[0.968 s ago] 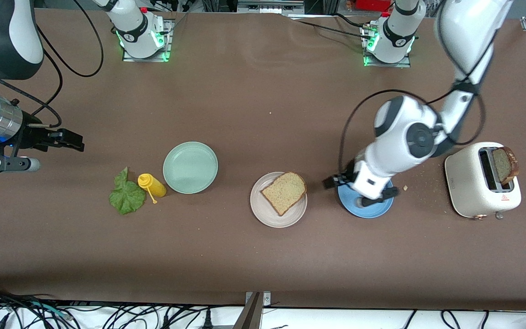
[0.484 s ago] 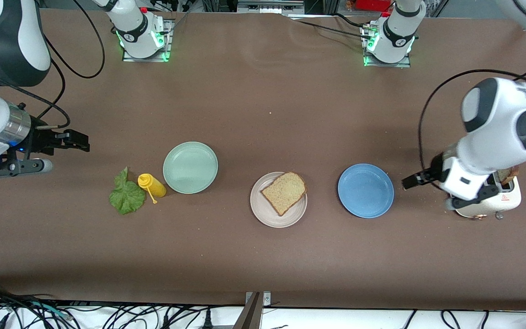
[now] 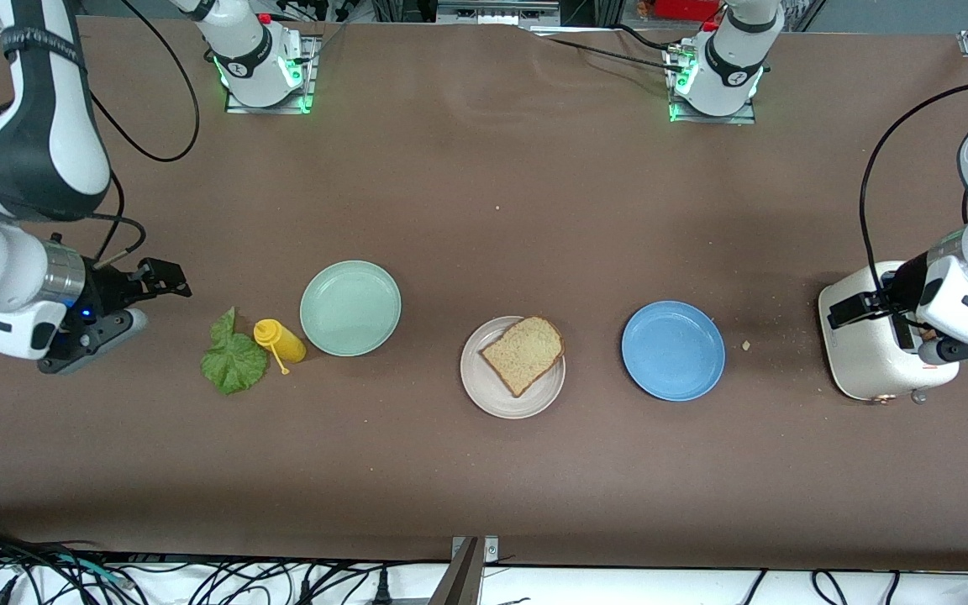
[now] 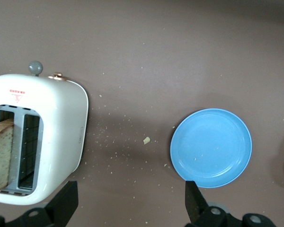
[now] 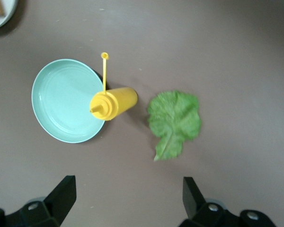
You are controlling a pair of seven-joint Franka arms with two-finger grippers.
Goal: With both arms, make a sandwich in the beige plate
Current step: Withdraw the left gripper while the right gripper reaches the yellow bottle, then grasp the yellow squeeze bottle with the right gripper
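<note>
The beige plate [image 3: 484, 388] sits mid-table with one tan bread slice [image 3: 523, 353] lying on it. A green lettuce leaf [image 3: 234, 359] [image 5: 174, 120] lies flat on the table toward the right arm's end. Another bread slice [image 4: 0, 161] stands in a slot of the white toaster [image 3: 870, 361] [image 4: 52, 137]. My right gripper [image 3: 168, 281] [image 5: 128, 196] hangs open and empty over bare table beside the lettuce. My left gripper [image 3: 849, 309] [image 4: 130, 205] is open and empty over the toaster's edge that faces the blue plate.
A yellow squeeze bottle [image 3: 280, 339] [image 5: 112, 103] lies between the lettuce and a pale green plate [image 3: 350, 307] [image 5: 61, 94]. An empty blue plate [image 3: 673, 350] [image 4: 211, 147] sits between the beige plate and the toaster. Crumbs dot the table there.
The left arm has swung from over the blue plate to over the toaster. The right gripper has moved closer to the lettuce. Both grippers stayed open.
</note>
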